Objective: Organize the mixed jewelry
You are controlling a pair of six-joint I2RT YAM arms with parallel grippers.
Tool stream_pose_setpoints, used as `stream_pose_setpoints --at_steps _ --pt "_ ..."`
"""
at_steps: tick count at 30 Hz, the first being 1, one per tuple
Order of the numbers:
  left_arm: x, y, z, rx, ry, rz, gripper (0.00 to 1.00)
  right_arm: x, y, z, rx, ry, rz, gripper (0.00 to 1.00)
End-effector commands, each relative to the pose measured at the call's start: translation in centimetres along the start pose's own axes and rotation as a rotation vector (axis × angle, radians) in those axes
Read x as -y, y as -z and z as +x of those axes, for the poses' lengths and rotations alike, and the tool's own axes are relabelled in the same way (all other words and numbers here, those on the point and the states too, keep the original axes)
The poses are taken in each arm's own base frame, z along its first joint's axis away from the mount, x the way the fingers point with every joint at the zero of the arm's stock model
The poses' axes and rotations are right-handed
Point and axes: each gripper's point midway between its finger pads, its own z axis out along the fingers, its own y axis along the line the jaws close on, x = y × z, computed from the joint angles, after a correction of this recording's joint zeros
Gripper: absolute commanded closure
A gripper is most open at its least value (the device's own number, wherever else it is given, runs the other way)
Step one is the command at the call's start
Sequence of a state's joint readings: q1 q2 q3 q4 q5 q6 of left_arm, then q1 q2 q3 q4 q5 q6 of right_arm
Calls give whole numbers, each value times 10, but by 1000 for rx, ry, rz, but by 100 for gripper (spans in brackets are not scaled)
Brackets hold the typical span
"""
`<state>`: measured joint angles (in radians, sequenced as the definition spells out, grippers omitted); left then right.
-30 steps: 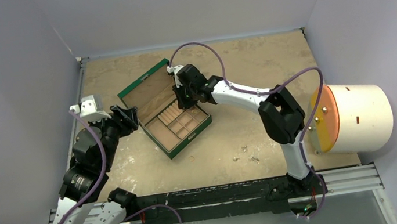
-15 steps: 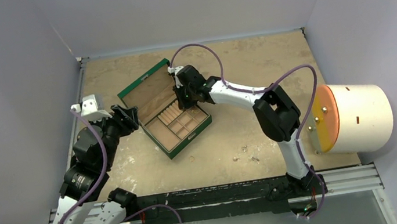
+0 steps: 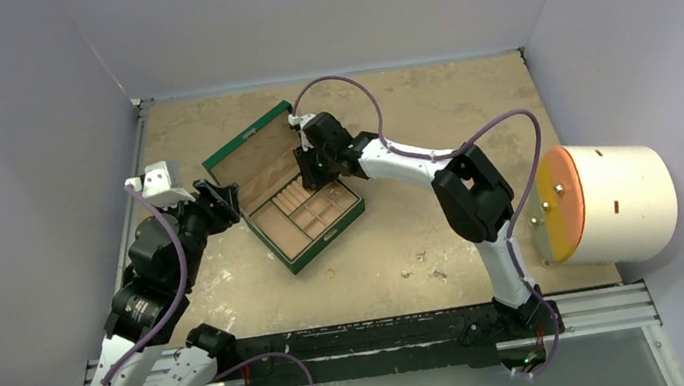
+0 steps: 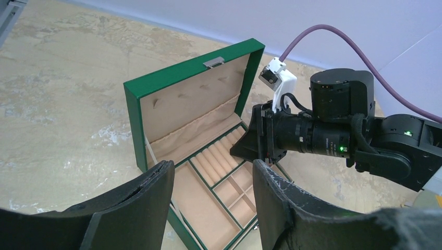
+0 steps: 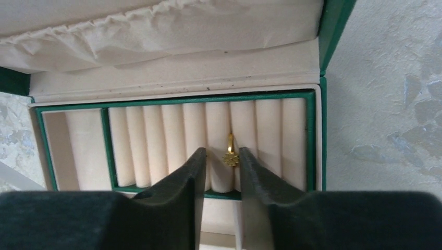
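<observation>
Down at the near side of the table [image 3: 467, 105], a few loose pieces [image 3: 438, 274] of the mixed jewelry lay scattered on the bare surface, well apart from the green box [image 3: 329, 239], so plenty was left to sort. Further in, the left gripper [image 4: 212, 169] hovered just beside the box's left corner with its fingers partly open and nothing between them. Past that, the right gripper [image 5: 221, 161] hung low over the ring rolls [image 5: 172, 140] at the back of the tray, jaws only a narrow gap apart. A gold ring [image 5: 230, 156] sat wedged in a slot between two rolls right at the fingertips, looking seated rather than pinched, though I couldn't tell whether the right finger brushed it. Behind it all the lid [image 4: 187, 99] stood open. My guess is this was the tail end of placing that ring. Next up would be lifting straight out without snagging it, then going for another loose piece.
</observation>
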<state>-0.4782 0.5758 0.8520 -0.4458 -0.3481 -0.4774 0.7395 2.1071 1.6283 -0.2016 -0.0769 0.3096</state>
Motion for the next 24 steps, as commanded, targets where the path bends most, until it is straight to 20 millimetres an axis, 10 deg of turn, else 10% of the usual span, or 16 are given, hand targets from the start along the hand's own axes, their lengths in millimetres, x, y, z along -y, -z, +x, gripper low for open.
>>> stream_pose_setpoints --at_steps 1,13,24 --pt "0 -2 -4 17 -14 0 44 5 19 -29 93 0 22 62" --pt "-1 -2 -3 13 -16 -4 44 -9 100 -51 257 8 -27 57" --pt "-1 -3 -3 11 -17 -5 44 19 178 -14 482 -42 32 50"
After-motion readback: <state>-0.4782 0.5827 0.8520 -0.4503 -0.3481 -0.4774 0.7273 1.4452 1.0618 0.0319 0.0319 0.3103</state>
